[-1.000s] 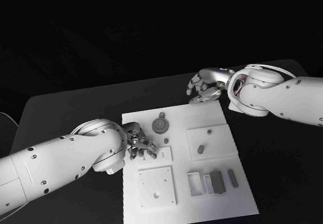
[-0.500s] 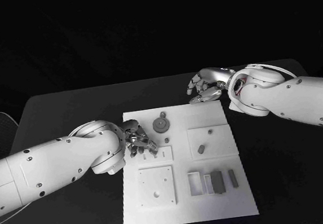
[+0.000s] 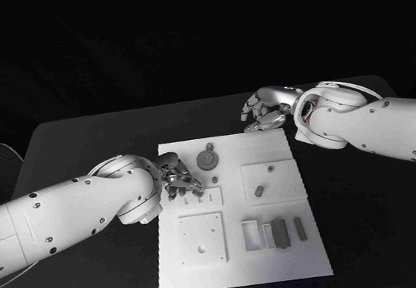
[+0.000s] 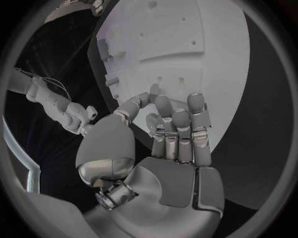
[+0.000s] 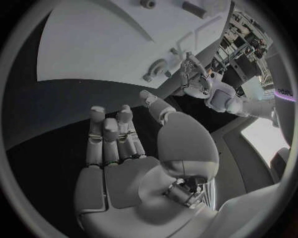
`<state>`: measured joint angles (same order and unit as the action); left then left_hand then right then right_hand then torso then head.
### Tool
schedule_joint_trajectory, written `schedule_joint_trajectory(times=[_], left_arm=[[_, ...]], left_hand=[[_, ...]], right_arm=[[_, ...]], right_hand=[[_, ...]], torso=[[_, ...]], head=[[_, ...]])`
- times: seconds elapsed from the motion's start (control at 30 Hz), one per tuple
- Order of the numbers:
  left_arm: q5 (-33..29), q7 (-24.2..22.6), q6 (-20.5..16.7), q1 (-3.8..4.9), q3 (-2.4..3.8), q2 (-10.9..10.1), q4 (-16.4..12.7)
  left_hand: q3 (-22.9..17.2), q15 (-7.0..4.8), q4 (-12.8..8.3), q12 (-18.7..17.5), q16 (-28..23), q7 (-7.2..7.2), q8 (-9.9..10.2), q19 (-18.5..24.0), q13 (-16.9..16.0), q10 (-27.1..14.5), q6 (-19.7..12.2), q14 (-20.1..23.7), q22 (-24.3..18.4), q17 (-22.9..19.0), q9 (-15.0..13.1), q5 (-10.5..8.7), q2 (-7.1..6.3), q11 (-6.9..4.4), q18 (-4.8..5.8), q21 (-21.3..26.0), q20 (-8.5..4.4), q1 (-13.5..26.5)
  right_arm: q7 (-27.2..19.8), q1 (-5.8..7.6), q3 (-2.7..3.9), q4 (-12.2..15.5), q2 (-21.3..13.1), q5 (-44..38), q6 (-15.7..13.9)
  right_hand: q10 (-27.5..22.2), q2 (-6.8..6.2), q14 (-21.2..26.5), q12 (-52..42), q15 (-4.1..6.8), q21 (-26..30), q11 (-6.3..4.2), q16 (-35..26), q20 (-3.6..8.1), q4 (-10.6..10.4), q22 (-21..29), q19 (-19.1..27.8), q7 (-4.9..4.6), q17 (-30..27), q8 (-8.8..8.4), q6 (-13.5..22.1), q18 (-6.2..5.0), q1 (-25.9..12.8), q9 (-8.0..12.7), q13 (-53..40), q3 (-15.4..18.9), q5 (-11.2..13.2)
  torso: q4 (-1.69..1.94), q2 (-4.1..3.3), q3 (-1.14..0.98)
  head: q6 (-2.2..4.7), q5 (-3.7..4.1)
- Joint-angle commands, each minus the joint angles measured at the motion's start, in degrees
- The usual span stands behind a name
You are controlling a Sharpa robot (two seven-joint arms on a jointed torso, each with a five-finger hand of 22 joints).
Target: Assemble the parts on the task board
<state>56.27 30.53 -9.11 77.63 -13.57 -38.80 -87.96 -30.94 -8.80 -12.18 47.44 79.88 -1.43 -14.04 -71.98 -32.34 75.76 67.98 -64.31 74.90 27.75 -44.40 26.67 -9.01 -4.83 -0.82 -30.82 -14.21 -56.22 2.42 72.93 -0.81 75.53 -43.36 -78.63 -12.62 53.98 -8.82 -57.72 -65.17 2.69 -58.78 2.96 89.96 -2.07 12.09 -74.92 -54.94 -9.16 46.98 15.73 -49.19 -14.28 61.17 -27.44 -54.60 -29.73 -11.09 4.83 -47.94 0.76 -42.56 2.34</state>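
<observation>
The white task board [image 3: 242,263] lies in the middle of the black table. On it are a round grey part [image 3: 208,161], a small peg [image 3: 208,147], an oblong part [image 3: 258,191] on a raised square, and a row of grey blocks [image 3: 274,233]. My left hand [image 3: 179,180] hovers at the board's left edge, fingers curled down over a small slotted plate [image 3: 204,199]. Seen from the left wrist, the left hand [image 4: 168,129] has thumb and fingers drawn together; whether a part sits between them is hidden. My right hand [image 3: 263,110] rests past the board's far right corner, its fingers [image 5: 111,134] half curled and holding nothing.
A square plate with a hole [image 3: 201,240] sits at the board's near left. Bare black table [image 3: 389,219] flanks the board on both sides. My bulky left forearm [image 3: 70,212] lies across the table to the board's left.
My left hand and forearm have barely shifted along the board's left edge. The right hand and the parts have stayed put.
</observation>
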Motion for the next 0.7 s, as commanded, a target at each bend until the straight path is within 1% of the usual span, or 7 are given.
schedule_joint_trajectory(times=[0.03, 0.2, 0.53, 0.7], left_arm=[[0.65, 0.19, 1.74, -0.02, 0.0, 0.19, -0.11], [1.92, 0.19, 1.82, -0.18, 0.0, 0.03, -0.38], [4.06, -0.56, 0.22, -0.58, -0.01, -0.02, -0.73], [4.92, -0.9, -0.3, -0.75, -0.01, 0.02, -0.75]], left_hand=[[-4.13, -1.68, -4.11, 0.26, 0.34, -0.09, -0.76, -1.6, -0.09, 0.38, 0.4, -1.28, 1.3, 0.07, -0.26, -0.03, 2.67, 0.06, 0.22, -0.36, -1.28, -2.89], [-3.81, -1.79, -4.0, 0.67, 0.69, 0.08, -0.97, -1.77, -0.36, 0.56, 0.78, -1.39, 1.33, 0.27, -0.32, -0.36, 2.44, -0.09, 0.19, -0.64, -1.38, -2.61], [-3.59, -2.09, -3.82, 1.48, 1.38, 0.4, -1.35, -2.19, -0.92, 0.84, 1.47, -1.61, 1.36, 0.69, -0.42, -0.47, 1.87, -0.41, 0.11, -1.27, -1.56, -2.47], [-3.5, -2.38, -3.56, 2.21, 1.98, 0.71, -1.7, -2.59, -1.48, 1.14, 2.14, -1.88, 1.36, 1.09, -0.54, -1.58, 1.05, -0.7, 0.0, -1.91, -1.7, -2.51]], right_arm=[[-0.29, -0.02, 0.02, 0.17, -0.03, -0.17, 0.62], [-0.29, -0.02, 0.02, 0.21, -0.16, -0.17, 0.58], [-0.33, -0.02, 0.02, 0.23, -0.17, -0.17, 0.56], [-0.37, -0.04, 0.02, 0.09, -0.1, -0.17, 0.57]], right_hand=[[-0.2, -0.01, -0.29, -0.29, 0.07, 0.37, 0.19, -0.14, 0.15, -0.32, -0.7, -0.35, -0.34, 0.04, -0.22, -0.01, -0.72, -0.76, 0.07, 0.06, 0.08, -0.29], [-0.2, -0.02, -0.29, -0.3, 0.07, 0.37, 0.19, -0.14, 0.16, -0.34, -0.7, -0.34, -0.34, 0.04, -0.22, -0.01, -0.72, -0.75, 0.08, 0.07, 0.07, -0.29], [-0.21, -0.03, -0.28, -0.31, 0.07, 0.38, 0.19, -0.14, 0.17, -0.35, -0.7, -0.34, -0.34, 0.04, -0.23, -0.01, -0.72, -0.72, 0.09, 0.08, 0.06, -0.29], [-0.22, -0.03, -0.28, -0.32, 0.07, 0.38, 0.19, -0.14, 0.17, -0.37, -0.7, -0.34, -0.34, 0.04, -0.23, -0.01, -0.72, -0.71, 0.1, 0.09, 0.05, -0.3]], torso=[[0.01, 0.03, -0.04], [0.01, 0.02, -0.04], [0.0, 0.0, -0.02], [0.0, -0.01, -0.01]], head=[[-0.19, -0.05], [-0.43, -0.05], [-0.7, -0.13], [-0.79, -0.16]])
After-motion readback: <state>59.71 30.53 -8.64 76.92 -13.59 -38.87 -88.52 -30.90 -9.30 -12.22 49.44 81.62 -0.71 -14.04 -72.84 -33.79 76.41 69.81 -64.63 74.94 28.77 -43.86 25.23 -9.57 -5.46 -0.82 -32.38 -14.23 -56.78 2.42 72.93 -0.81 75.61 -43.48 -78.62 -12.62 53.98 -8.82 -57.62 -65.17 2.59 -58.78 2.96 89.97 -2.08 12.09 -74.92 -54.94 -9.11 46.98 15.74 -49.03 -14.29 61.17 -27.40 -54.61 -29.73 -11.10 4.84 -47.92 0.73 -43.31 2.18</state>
